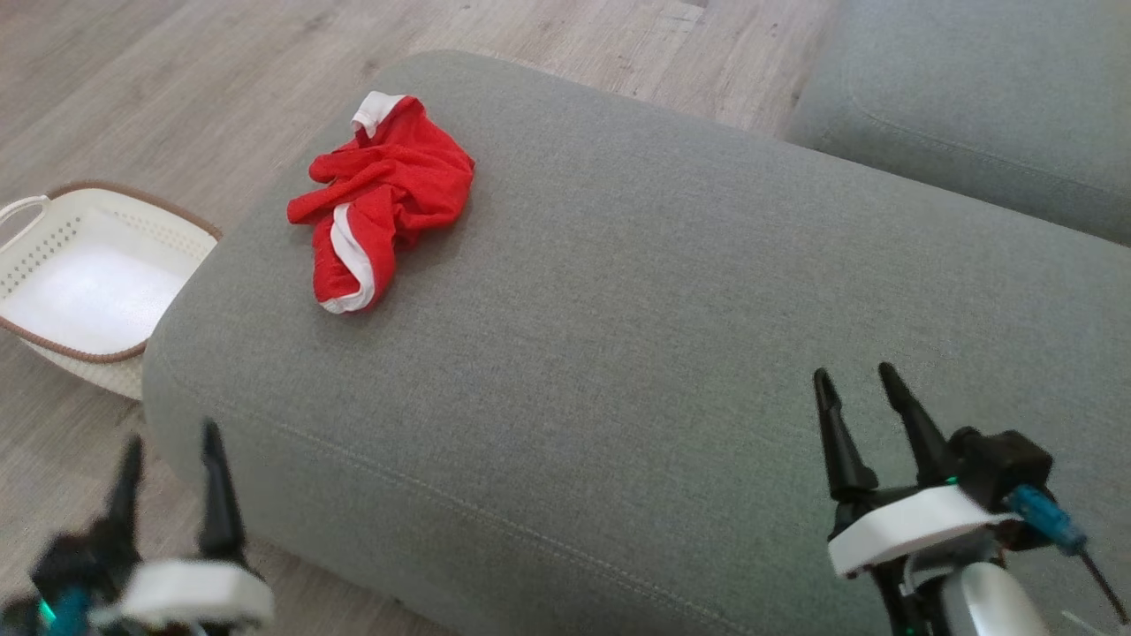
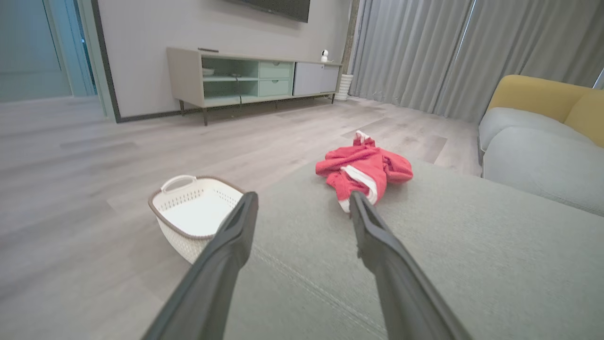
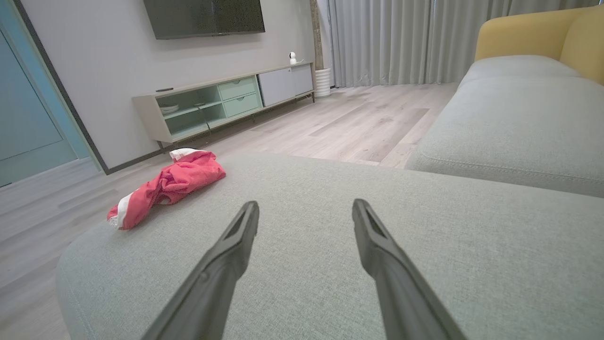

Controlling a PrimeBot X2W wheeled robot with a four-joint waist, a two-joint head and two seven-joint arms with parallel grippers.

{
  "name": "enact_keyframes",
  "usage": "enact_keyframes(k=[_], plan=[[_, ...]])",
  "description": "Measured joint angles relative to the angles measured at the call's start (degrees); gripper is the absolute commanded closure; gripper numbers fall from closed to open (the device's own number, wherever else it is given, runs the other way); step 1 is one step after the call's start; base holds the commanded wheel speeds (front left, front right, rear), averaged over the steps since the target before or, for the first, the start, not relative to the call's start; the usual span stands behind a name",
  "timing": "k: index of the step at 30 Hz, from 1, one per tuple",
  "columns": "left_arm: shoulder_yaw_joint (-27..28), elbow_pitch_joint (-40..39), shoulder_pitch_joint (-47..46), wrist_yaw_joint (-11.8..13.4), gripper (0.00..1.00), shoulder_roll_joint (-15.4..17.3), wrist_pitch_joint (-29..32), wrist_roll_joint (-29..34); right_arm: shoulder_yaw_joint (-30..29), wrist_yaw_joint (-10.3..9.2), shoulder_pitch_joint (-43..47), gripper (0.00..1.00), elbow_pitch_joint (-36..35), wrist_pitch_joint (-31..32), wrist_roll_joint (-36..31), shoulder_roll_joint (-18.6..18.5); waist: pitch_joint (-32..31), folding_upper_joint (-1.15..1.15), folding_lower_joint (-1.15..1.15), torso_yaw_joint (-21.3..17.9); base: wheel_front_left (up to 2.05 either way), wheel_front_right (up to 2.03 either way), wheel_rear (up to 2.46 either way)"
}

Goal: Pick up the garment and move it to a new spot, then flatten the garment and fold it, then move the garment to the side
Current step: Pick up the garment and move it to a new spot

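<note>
Grey cushion (image 1: 618,336) holds the crumpled garment (image 1: 384,199), well ahead of my left gripper (image 1: 171,435). It and my right gripper (image 1: 853,371) gape empty; nothing's begun.

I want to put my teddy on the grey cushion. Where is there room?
Lots of bare cushion lies between the red garment and the right gripper, jaws open. Only the far left corner is crowded: the garment is bunched there.
</note>
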Motion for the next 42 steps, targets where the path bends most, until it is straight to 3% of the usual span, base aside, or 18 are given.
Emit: enact_keyframes(k=[9,17,23,26,30,38,39,40,41,42], plan=[[3.1,0.52,-21.69,-5.15,0.0,11.82,10.26,1.57,-2.78,0.0,0.02,0.0,-5.9,3.19,-3.85,0.0,2.51,0.0,0.0,-1.17,0.0,0.0,0.0],[3.86,9.55,-37.71,-8.66,0.0,13.77,17.92,0.43,-2.76,0.0,-4.92,0.0,-10.34,6.19,-6.8,-0.04,8.83,0.0,0.01,-5.61,0.0,0.0,0.0],[2.69,20.59,-45.17,-10.59,0.0,12.68,22.04,-1.26,-2.68,0.0,-7.89,0.0,-13.66,8.93,-9.55,-0.15,15.59,0.0,0.02,-9.11,0.0,0.0,0.0],[2.01,25.52,-46.09,-11.71,0.0,10.65,21.96,-1.52,-2.65,0.0,-8.42,0.0,-15.46,10.14,-10.58,-0.21,19.02,0.0,0.02,-10.5,0.0,0.0,0.0],[0.19,32.29,-46.17,-15.21,0.0,6.61,22.2,-3.6,-2.66,0.0,-9.76,0.0,-17.28,11.14,-11.91,-0.25,23.91,0.0,0.02,-12.26,0.0,0.0,0.0],[-1.45,41.55,-46.2,-17.14,0.0,3.04,25.27,-5.28,-2.54,0.0,-11.54,0.0,-18.06,11.69,-12.49,-0.31,27.58,0.0,0.01,-13.88,0.0,0.0,0.0],[-1.43,42.2,-46.28,-17.29,0.26,3.05,25.1,-5.28,-2.53,0.0,-11.63,0.0,-18.06,11.69,-12.49,-0.31,27.62,0.0,0.0,-14.0,0.0,0.0,0.0],[-1.4,42.75,-46.39,-17.53,0.72,3.09,24.34,-5.28,-2.53,0.0,-11.62,0.0,-18.05,11.69,-12.48,-0.31,27.57,0.0,0.01,-14.11,0.0,0.0,0.0],[-1.41,43.23,-46.63,-17.58,1.0,3.1,23.49,-5.26,-2.55,0.0,-11.62,0.0,-18.0,11.67,-12.46,-0.31,27.41,-0.01,0.01,-14.2,0.0,0.0,0.0],[-1.43,43.48,-47.0,-17.66,1.0,3.18,22.51,-5.17,-2.57,0.0,-11.63,0.0,-17.89,11.62,-12.36,-0.31,27.15,0.0,0.01,-14.3,0.0,0.0,0.0]])
